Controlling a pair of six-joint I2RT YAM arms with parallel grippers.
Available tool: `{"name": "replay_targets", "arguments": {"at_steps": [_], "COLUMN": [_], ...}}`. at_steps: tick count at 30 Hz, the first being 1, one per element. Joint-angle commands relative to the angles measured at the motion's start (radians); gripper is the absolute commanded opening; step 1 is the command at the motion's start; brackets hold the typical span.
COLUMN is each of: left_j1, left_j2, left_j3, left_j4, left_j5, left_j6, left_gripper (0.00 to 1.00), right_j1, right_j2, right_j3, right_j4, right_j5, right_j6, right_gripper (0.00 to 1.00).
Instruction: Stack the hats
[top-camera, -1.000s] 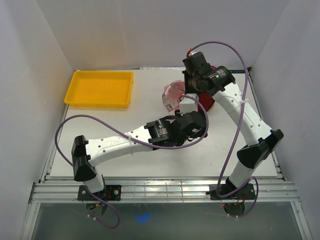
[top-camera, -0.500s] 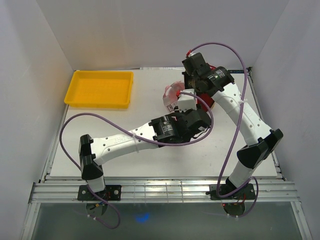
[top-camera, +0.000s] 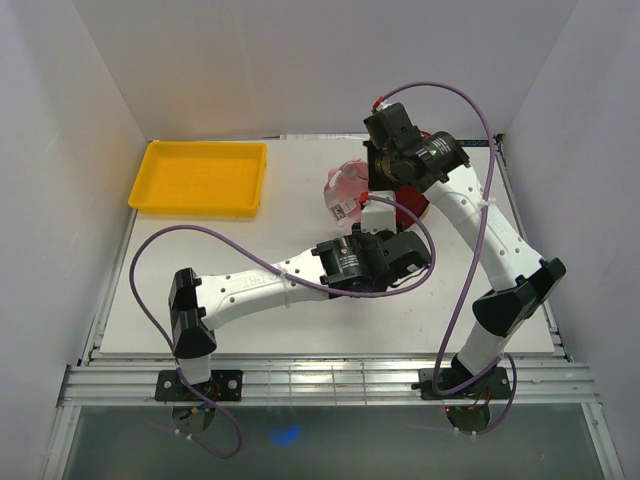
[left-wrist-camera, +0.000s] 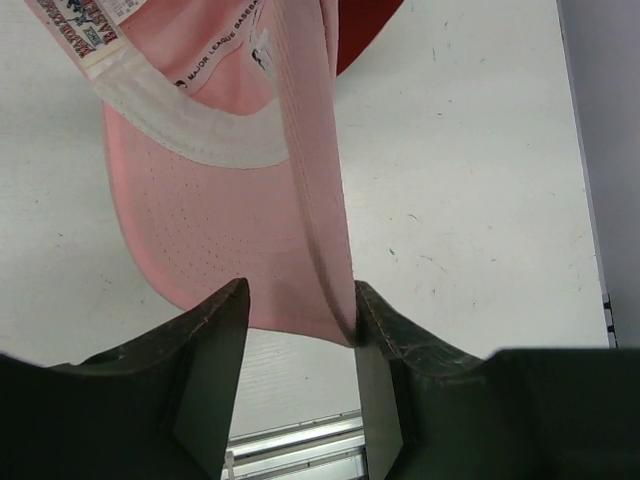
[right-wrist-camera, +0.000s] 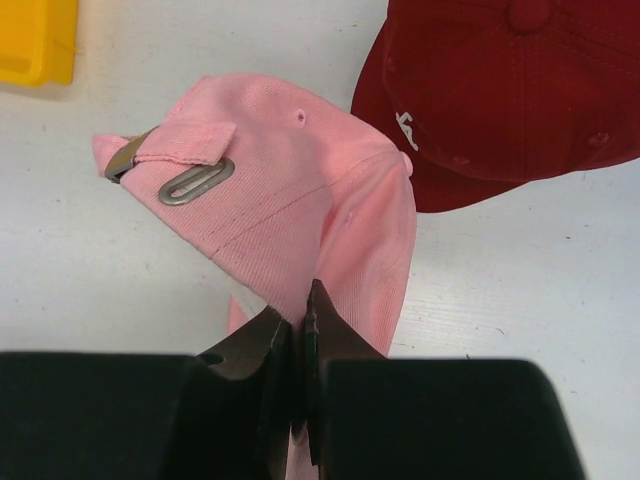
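Observation:
A pink hat (right-wrist-camera: 300, 180) hangs above the table, with my right gripper (right-wrist-camera: 300, 310) shut on a fold of its crown fabric. From above, the pink hat (top-camera: 345, 188) shows left of the right wrist. My left gripper (left-wrist-camera: 300, 290) is open around the hat's brim (left-wrist-camera: 220, 220). One of its fingers (left-wrist-camera: 375, 320) touches the brim's edge, and a gap shows beside the other. A dark red hat (right-wrist-camera: 510, 90) lies flat on the table just right of the pink one, partly hidden under the arms in the top view (top-camera: 412, 205).
A yellow tray (top-camera: 200, 177) stands at the back left of the table. White walls close in both sides and the back. The table's metal front rail (left-wrist-camera: 290, 445) shows just below the left fingers.
My left gripper has stayed almost in place under the pink hat, and its jaws have narrowed around the brim. The right gripper has kept its hold and barely moved.

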Motion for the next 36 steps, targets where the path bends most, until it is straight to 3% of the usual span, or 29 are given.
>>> {"name": "replay_targets", "arguments": {"at_steps": [1, 3, 12, 20, 21, 22, 24, 25, 26, 28, 31, 36], "left_j1": [-0.004, -0.006, 0.002, 0.014, 0.019, 0.022, 0.045, 0.059, 0.086, 0.123, 0.226, 0.306], "left_j2": [-0.019, -0.012, 0.024, -0.031, -0.042, -0.055, -0.113, -0.139, -0.168, -0.257, -0.355, -0.432], "left_j3": [0.031, 0.038, 0.14, 0.123, 0.106, 0.092, 0.052, 0.002, -0.03, -0.115, -0.166, -0.124], "left_j4": [-0.045, -0.053, -0.127, -0.125, -0.118, -0.107, -0.032, -0.009, 0.052, 0.105, 0.177, 0.194], "left_j5": [-0.05, -0.057, -0.112, -0.076, -0.059, -0.047, 0.021, 0.05, 0.105, 0.163, 0.265, 0.355], "left_j6": [-0.045, -0.042, -0.015, 0.026, 0.047, 0.063, 0.102, 0.118, 0.132, 0.146, 0.159, 0.169], "left_gripper": [0.55, 0.52, 0.0, 0.0, 0.0, 0.0, 0.0, 0.0, 0.0, 0.0, 0.0, 0.0], "right_j1": [0.008, 0.01, 0.013, 0.013, 0.013, 0.013, 0.013, 0.013, 0.011, 0.005, -0.007, -0.025], "right_j2": [-0.005, -0.005, -0.017, -0.025, -0.026, -0.029, -0.04, -0.04, -0.04, -0.042, -0.052, -0.135], "right_j3": [0.034, 0.036, 0.034, 0.042, 0.045, 0.047, 0.048, 0.053, 0.071, 0.091, 0.131, 0.12], "right_j4": [0.01, 0.01, 0.007, 0.008, 0.012, 0.016, 0.031, 0.033, 0.032, 0.033, 0.042, 0.099], "right_j5": [0.014, 0.013, 0.016, 0.011, 0.005, -0.006, -0.018, -0.018, -0.019, -0.035, -0.068, -0.114], "right_j6": [0.011, 0.011, 0.011, 0.003, 0.002, -0.004, -0.009, -0.014, -0.017, -0.02, -0.021, -0.017], "right_gripper": [0.08, 0.08, 0.08, 0.08, 0.13, 0.31, 0.55, 0.74, 0.81, 0.91, 0.97, 0.96]}}
